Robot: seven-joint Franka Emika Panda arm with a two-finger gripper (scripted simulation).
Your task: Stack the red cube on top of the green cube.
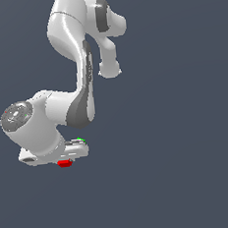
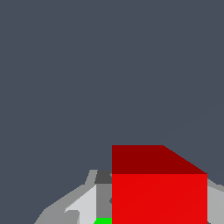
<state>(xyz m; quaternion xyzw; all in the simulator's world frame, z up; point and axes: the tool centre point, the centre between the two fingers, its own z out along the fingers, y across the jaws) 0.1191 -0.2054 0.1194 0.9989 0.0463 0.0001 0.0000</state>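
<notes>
While the red cube (image 1: 65, 163) shows low and left of centre beneath the end effector (image 1: 73, 152), seemingly clamped between its fingers, the green cube (image 1: 80, 139) peeks out just upper right of it, partly hidden.

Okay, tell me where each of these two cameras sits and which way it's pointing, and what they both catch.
Exterior view: off the arm, looking down from high above; shows part of the white arm, the red cube and a sliver of the green cube.
Wrist view: on the wrist, looking along the end effector; grey finger parts frame the red cube, green cube at the edge.
Shared: both cubes.
</notes>
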